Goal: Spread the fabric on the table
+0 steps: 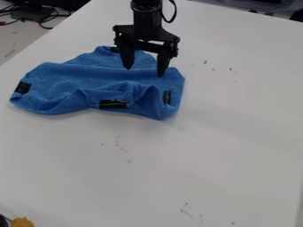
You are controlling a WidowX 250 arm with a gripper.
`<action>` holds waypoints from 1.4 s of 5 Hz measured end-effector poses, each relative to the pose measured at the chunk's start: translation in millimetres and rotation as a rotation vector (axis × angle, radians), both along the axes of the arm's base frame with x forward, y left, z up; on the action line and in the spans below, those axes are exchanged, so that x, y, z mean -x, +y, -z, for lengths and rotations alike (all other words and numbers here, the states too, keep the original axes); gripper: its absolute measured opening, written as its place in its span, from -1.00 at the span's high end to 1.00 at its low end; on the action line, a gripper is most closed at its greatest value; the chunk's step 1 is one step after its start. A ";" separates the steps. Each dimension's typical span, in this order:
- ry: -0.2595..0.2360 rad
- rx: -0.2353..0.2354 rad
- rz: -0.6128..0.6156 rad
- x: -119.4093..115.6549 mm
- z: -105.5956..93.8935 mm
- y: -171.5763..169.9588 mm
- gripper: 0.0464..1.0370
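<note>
Camera view: one black gripper [144, 72] over the far right part of one blue fabric [65, 82]. Two fingers [127, 57] wide apart, pointing down (touch at the tips hard to tell). Fabric bumpy and folded, on the far left part of one white table [237, 133]. On it, four black strips [112, 104]: one at the left end, one on the near side, one by the right edge, one at the far side, partly behind the gripper. Between fabric and slanting left table edge, a thinner band of white; to the right and near sides, lots of room for moving.
</note>
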State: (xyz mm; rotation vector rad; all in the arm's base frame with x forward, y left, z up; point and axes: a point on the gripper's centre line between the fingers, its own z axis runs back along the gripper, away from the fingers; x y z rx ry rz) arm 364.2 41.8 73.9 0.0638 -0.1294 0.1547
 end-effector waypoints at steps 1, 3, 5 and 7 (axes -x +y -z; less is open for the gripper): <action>0.036 0.002 -0.004 4.2 13.3 -0.2 -0.92; 0.003 -0.044 -0.091 39.6 13.1 29.8 -0.92; 0.006 -0.028 -0.098 41.9 14.9 35.2 -0.92; 0.056 0.022 -0.075 29.0 28.0 26.4 -0.92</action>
